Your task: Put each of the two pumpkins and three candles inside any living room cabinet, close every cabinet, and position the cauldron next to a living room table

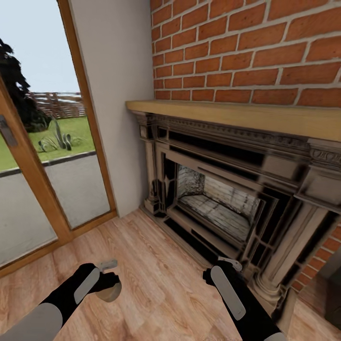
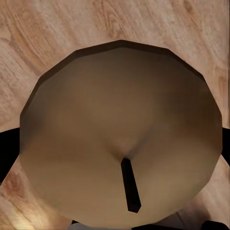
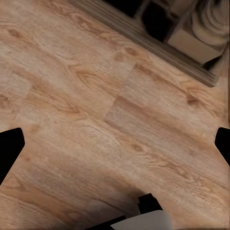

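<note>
A stubby grey-beige candle (image 1: pixel 110 292) hangs well above the wood floor at the lower left of the head view, with my left gripper (image 1: pixel 107 283) shut on it. The left wrist view looks straight onto the candle's round top (image 2: pixel 120 129) and its dark wick, with a black finger (image 2: pixel 5 153) at each side. My right gripper (image 1: pixel 228 265) hovers over bare floor in front of the fireplace; its fingers (image 3: pixel 8 146) stand wide apart with nothing between them. The pumpkins, cauldron and table are out of view.
A dark ornate fireplace (image 1: pixel 222 199) with a light wooden mantel (image 1: pixel 246 116) stands against a red brick wall (image 1: pixel 246 47) ahead and to the right. A wood-framed glass door (image 1: pixel 47 156) fills the left. Wood floor (image 1: pixel 156 274) lies between them.
</note>
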Robot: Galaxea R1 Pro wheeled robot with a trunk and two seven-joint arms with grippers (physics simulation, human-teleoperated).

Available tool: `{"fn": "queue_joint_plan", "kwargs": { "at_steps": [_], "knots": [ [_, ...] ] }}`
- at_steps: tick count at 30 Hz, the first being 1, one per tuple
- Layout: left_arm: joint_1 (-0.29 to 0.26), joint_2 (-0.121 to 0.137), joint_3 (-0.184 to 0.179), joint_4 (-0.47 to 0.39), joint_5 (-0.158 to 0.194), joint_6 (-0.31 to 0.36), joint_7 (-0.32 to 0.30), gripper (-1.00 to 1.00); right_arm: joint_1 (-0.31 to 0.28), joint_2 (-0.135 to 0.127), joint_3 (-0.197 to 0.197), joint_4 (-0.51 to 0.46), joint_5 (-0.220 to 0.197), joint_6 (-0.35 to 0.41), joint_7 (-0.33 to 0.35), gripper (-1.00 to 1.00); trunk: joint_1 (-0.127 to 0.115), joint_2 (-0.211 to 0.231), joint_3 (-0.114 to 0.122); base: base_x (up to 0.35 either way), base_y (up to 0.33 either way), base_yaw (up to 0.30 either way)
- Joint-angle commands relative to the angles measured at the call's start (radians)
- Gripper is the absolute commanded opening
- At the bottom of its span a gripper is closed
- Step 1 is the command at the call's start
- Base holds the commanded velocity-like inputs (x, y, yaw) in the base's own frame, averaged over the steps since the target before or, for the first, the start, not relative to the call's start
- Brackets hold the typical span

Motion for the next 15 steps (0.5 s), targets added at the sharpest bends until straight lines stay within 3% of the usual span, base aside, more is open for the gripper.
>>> {"fn": "queue_joint_plan", "kwargs": {
  "at_steps": [1,15],
  "knots": [
    [-0.001,0.002,-0.007,-0.003,0.010,0.002,0.009,-1.00,-0.001,0.000,0.002,-0.001,-0.008,0.003,-0.010,1.00,0.000,-0.001,-0.001,0.000,0.000,-0.277],
    [-0.001,0.000,-0.007,-0.003,0.009,0.002,0.009,-1.00,-0.001,0.000,0.002,-0.001,-0.008,0.003,-0.010,1.00,0.000,-0.001,-0.001,0.000,0.000,-0.277]
  ]
}}
